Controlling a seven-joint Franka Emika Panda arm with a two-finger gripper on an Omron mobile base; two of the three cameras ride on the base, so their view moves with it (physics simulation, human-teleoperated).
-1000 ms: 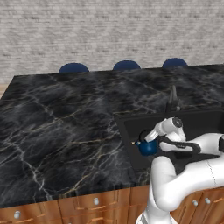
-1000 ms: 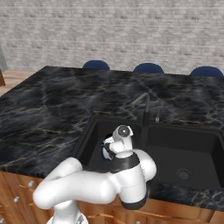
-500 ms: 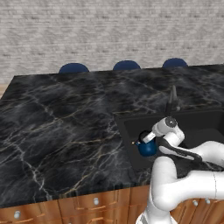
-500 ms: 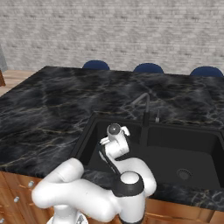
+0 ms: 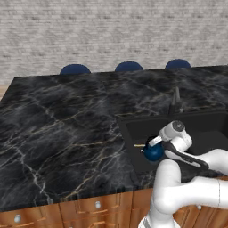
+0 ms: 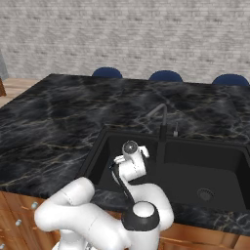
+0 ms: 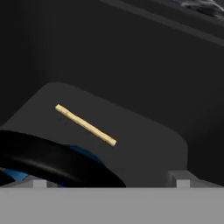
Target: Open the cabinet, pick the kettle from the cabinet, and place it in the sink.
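Observation:
The dark-blue kettle (image 5: pixel 154 153) stands on the floor of the sink (image 5: pixel 133 130), near its left wall. My gripper (image 5: pixel 153 143) hangs just above it, open, with its fingers on either side of the black loop handle (image 7: pixel 52 161) and no grip on it. In the hand view the gripper (image 7: pixel 111 181) has its tips wide apart, and a patch of the kettle's blue body (image 7: pixel 85 153) shows under the handle. From the right base view my hand (image 6: pixel 131 160) is low inside the sink (image 6: pixel 195 163) and covers the kettle. Wooden cabinet fronts show below the counter.
A slim dark faucet (image 5: pixel 176 101) rises behind the basin (image 6: pixel 162 128). A thin tan stick (image 7: pixel 85 124) lies on the sink floor beyond the kettle. Black veined marble counter (image 5: pixel 67 129) spreads to the left. Blue chair backs (image 5: pixel 128 67) line the far edge.
The jaws have spread a little wider. My elbow has swung round while the hand stayed low in the sink. The kettle has shifted a little to the right.

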